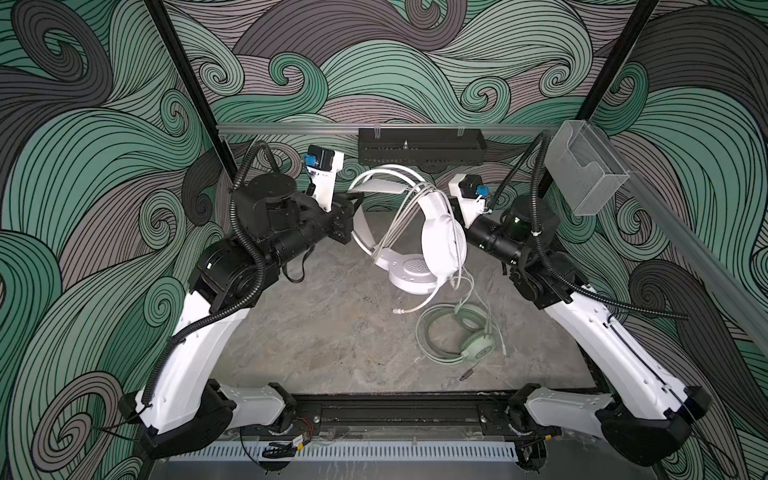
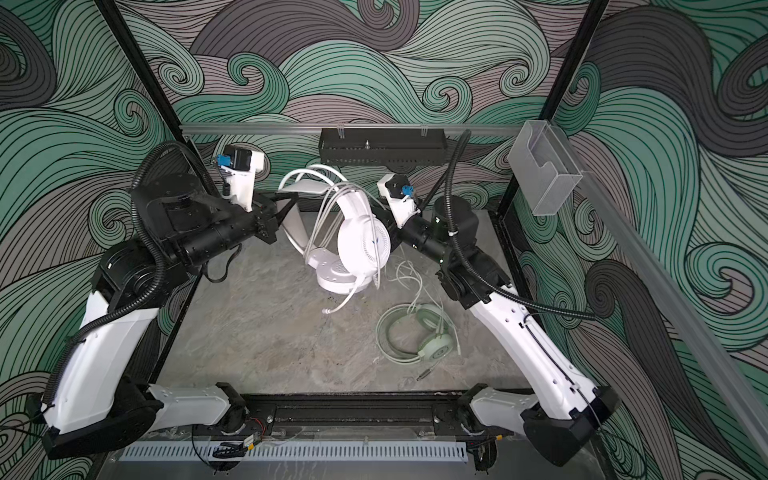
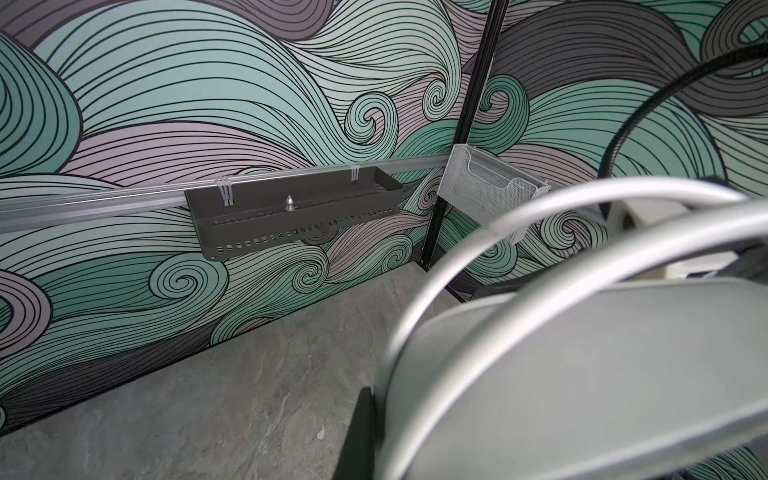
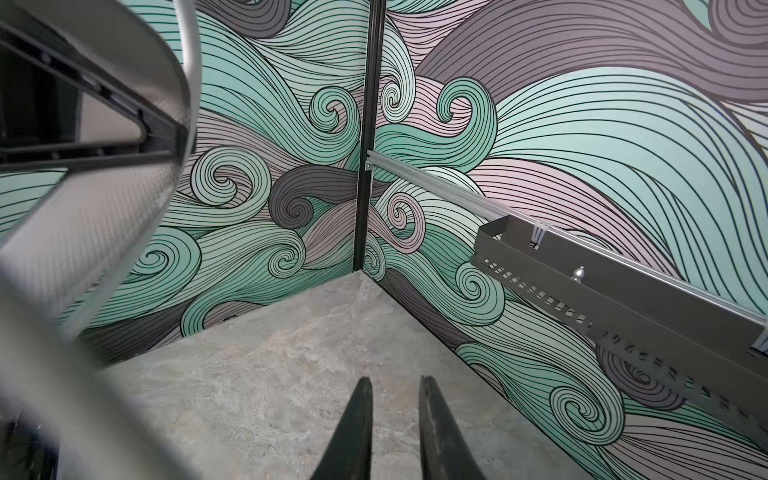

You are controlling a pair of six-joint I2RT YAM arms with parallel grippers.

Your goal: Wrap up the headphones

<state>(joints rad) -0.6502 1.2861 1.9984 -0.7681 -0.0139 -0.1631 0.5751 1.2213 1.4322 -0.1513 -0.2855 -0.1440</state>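
The left gripper [image 1: 356,198] is clamped tight on the headband of the white headset [image 1: 442,237]. The right gripper [image 4: 392,380], just beside its earcup, stands slightly parted and empty.

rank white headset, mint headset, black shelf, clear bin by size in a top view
white headset, though it's lifted nearer the camera
clear bin
black shelf and mint headset with its cable coil: too alike to rank
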